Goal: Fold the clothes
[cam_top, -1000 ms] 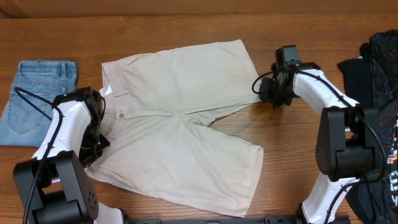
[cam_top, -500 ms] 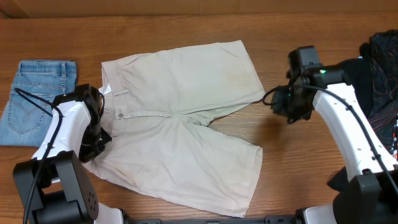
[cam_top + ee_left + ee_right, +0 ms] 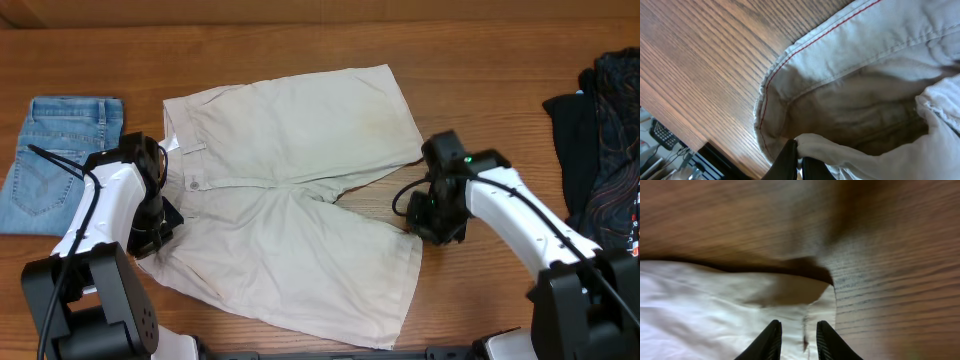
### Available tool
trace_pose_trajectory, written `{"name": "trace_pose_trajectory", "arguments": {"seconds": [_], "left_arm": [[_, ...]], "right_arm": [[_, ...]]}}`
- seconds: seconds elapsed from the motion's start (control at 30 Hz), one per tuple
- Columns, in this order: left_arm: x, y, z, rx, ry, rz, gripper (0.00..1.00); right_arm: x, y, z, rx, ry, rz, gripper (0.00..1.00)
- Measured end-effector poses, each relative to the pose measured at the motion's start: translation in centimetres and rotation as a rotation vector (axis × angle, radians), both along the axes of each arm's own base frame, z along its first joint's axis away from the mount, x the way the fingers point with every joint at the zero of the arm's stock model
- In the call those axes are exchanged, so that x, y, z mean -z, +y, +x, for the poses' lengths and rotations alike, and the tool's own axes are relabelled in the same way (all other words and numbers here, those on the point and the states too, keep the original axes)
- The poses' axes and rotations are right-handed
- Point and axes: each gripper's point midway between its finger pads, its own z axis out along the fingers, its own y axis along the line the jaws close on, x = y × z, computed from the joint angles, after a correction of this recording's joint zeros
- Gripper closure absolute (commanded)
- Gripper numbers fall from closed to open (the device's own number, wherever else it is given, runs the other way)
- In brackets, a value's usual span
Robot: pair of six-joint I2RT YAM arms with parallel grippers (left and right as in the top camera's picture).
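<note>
MOVED: right end effector has swung from the upper leg's hem down to the lower leg's hem corner | OVERHEAD: khaki shorts spread flat mid-counter, waistband at 9 o'clock with left end effector on it; denim shorts at 9 o'clock beyond | LEFT WRIST: fingers pinched onto a fold of waistband cloth | RIGHT WRIST: fingers narrowly parted, astride the hem corner

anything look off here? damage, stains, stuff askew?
Nothing damaged or spilled. Two small things on the khaki shorts: the waistband lies open at the fly, its edge pinched by the left gripper, and the leg farther from the robot shows a faint darker patch, maybe a stain or just shading. The right gripper is open over a hem corner.
</note>
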Motion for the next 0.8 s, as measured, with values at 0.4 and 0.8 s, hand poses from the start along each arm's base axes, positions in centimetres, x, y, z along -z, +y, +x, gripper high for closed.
{"name": "trace_pose_trajectory", "arguments": {"seconds": [0.4, 0.8], "left_arm": [[0.0, 0.0, 0.0, -0.001, -0.001, -0.002, 0.93], [0.0, 0.0, 0.0, -0.001, -0.002, -0.002, 0.93]], "right_arm": [[2.6, 1.1, -0.7, 0.010, -0.025, 0.084, 0.73], [2.4, 2.2, 0.0, 0.016, -0.048, 0.148, 0.96]]}}
